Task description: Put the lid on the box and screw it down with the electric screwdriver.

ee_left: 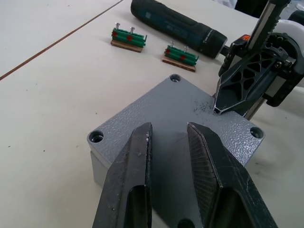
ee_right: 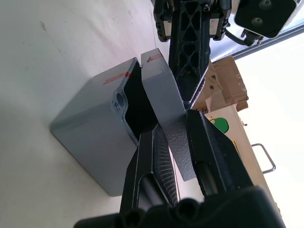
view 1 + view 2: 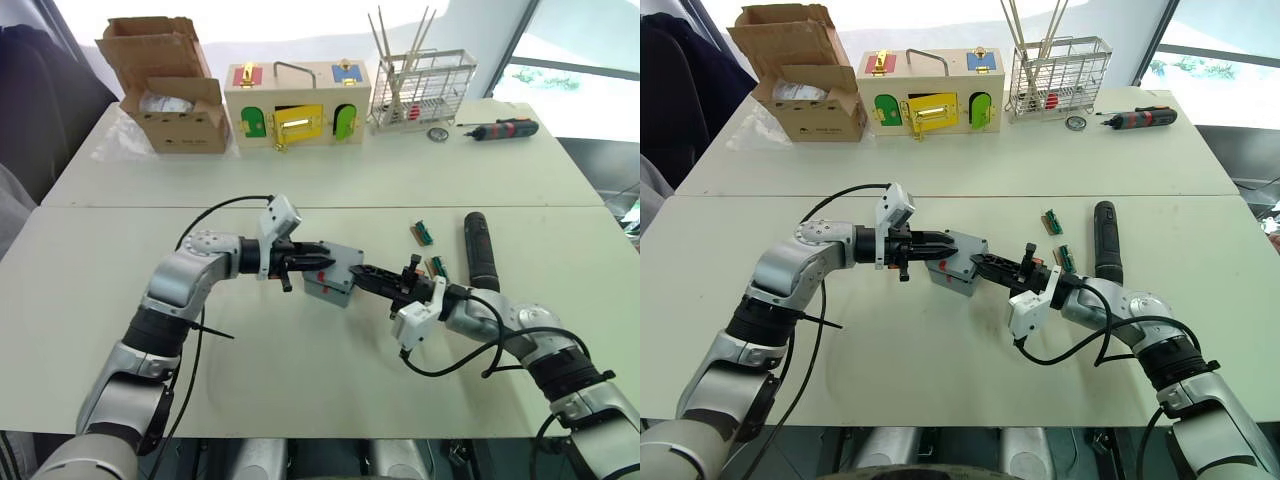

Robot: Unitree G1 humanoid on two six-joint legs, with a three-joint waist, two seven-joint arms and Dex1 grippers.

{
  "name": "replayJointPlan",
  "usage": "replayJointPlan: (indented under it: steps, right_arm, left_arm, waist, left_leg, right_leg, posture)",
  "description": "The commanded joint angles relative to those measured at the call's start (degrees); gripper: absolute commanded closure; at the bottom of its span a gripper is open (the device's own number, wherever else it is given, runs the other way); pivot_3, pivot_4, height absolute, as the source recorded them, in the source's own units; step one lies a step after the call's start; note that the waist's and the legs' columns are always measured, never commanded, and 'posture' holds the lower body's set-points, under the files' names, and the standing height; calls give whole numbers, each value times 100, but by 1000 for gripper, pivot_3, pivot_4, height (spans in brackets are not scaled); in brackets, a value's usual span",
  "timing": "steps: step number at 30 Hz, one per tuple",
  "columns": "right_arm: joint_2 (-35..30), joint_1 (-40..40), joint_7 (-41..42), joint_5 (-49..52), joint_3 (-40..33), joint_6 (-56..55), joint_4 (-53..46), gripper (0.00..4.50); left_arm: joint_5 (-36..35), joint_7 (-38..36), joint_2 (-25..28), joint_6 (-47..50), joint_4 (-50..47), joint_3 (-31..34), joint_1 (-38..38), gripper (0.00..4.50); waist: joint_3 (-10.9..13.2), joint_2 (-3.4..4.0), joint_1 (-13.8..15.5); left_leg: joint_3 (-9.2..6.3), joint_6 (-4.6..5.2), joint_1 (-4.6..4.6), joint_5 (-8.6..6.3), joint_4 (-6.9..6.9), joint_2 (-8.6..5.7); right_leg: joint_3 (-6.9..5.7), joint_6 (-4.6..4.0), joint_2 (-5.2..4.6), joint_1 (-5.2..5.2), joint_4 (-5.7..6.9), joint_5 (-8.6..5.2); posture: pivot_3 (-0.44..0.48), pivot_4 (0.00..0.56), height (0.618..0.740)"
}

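The box [image 3: 330, 283] sits mid-table; the lid [image 2: 164, 102] is tilted, 1 edge raised. Your right gripper [image 2: 173, 142] is clamped on that edge. Your left gripper [image 1: 171, 166], fingers slightly apart, rests above. Lower the lid square, matching all 4 corner holes, before releasing.

Far side of the table [image 3: 120, 340]: an open cardboard box [image 3: 170, 85] at the left, a wooden box with coloured doors [image 3: 297, 105] beside it, and a wire rack [image 3: 421, 90] holding thin sticks. A small round object, possibly a gauge [image 3: 437, 134], lies just in front of the rack. A red-and-black screwdriver [image 3: 503, 129] lies further right. Two small green terminal blocks [image 1: 128, 37] rest mid-table, near each other.
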Motion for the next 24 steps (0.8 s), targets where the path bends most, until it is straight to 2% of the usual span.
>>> replayJointPlan:
  steps: [1,7,9,10,13,16,24]
  right_arm:
    - [-104,89,-25,-135,140,-56,94,4394]
    - [-130,102,-81,-160,204,-34,126,4394]
    - [-161,91,-69,-129,198,-35,147,3328]
    - [-180,84,-85,-138,194,-38,149,2969]
    - [-227,72,-132,-150,186,-37,136,1494]
    - [-304,89,-105,-101,159,-46,71,432]
    - [-496,103,-85,-43,113,-111,10,432]
  left_arm:
    - [164,-79,41,-129,-123,-169,10,3374]
    - [658,-45,115,-316,-117,-628,103,3374]
    - [867,-45,159,-360,-108,-851,179,3424]
    - [938,-52,186,-356,-117,-934,217,3424]
    - [1090,-32,209,-308,-127,-1072,311,3424]
    - [1278,51,208,-211,-143,-1222,431,3424]
    - [1566,260,240,-109,-14,-1459,542,3424]
  waist:
    - [0,0,4]
    - [-7,3,5]
    - [-15,3,9]
    - [-19,5,6]
    - [-47,5,6]
    - [-93,18,13]
    - [-181,18,25]
  left_leg:
    - [-1,0,0,0,0,0]
    - [-3,0,5,0,0,-1]
    - [-4,1,9,-1,-1,-1]
    - [-6,3,12,-2,-2,-3]
    - [-5,12,47,-7,-9,-2]
    - [-8,25,114,-15,-37,0]
    - [-13,32,116,-20,-39,-1]
  right_leg:
    - [0,0,0,0,0,0]
    - [-1,0,0,10,-1,0]
    - [0,0,0,14,-1,0]
    - [-1,0,1,21,-3,0]
    - [0,-1,1,55,-13,-1]
    - [0,-4,7,141,-85,-7]
    - [5,-4,7,147,-89,-7]
  posture:
    - [0,150,731]
    - [0,150,731]
    - [0,150,731]
    - [0,150,731]
    - [0,150,731]
    - [0,150,731]
    - [0,150,731]
